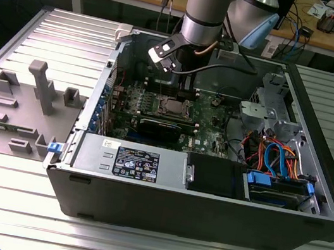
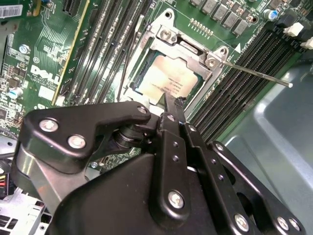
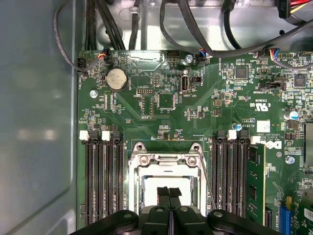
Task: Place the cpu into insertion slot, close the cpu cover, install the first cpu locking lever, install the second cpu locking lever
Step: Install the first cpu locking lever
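The cpu (image 2: 168,78) lies in the insertion slot (image 1: 174,107) on the green motherboard, its pale silver top showing. The silvery cpu cover (image 2: 209,58) lies down around it, framing the chip through its cut-out; the cover (image 3: 166,160) looks flat in the first wrist view too. One thin locking lever (image 2: 254,74) sticks out sideways from the socket's corner, free of any catch. A second thin lever (image 2: 122,73) runs along the opposite side. My gripper (image 3: 169,192) hangs just above the socket's edge, its black fingers (image 2: 168,105) shut together with nothing between them.
Rows of black memory slots (image 3: 102,181) flank the socket on both sides. A long black card (image 1: 163,127) lies just in front of the socket. Cables and a drive cage (image 1: 276,162) fill the case's right end. Grey fixtures (image 1: 39,84) stand outside on the exterior view's left.
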### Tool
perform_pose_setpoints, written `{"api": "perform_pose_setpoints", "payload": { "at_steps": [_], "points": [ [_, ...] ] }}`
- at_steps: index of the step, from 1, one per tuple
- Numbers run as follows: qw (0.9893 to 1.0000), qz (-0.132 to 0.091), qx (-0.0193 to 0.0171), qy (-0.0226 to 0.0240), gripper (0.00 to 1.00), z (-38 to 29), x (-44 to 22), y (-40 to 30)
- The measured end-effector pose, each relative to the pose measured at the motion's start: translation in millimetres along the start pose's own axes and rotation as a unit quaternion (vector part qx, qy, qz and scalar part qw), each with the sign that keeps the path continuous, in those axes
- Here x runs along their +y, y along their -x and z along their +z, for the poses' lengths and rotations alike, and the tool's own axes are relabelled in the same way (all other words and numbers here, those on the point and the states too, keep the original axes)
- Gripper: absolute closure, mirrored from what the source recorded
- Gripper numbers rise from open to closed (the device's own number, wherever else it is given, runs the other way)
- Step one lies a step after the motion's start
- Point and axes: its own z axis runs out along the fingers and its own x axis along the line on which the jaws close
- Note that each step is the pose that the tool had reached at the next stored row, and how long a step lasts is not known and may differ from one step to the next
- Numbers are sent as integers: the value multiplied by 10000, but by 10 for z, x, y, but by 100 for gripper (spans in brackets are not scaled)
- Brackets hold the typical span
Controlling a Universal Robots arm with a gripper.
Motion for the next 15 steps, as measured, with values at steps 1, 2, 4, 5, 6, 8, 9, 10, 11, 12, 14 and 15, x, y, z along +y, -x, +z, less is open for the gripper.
{"api": "perform_pose_setpoints", "payload": {
  "at_steps": [1, 2, 4, 5, 6, 8, 9, 10, 11, 12, 14, 15],
  "points": [
    [10000, 0, 8, -1, 89, -1, 0, 0],
    [10000, 0, 17, -1, 89, -1, 0, 0],
    [10000, 0, 19, -1, 89, -1, 0, 0],
    [10000, 0, 19, -1, 89, -4, -1, 1],
    [10000, 0, 19, -1, 89, -7, 0, 1],
    [10000, 0, 27, -7, 89, -11, 2, 0],
    [10000, 0, 27, -7, 89, -11, 2, 0],
    [10000, 0, 27, -8, 89, -11, 1, 0],
    [10000, 0, 27, -8, 89, -11, 1, 0],
    [10000, 0, 27, -8, 89, -11, 1, 0],
    [10000, 0, 27, -8, 89, -11, 1, 0],
    [10000, 0, 27, -8, 89, -11, 1, 0]
  ]
}}
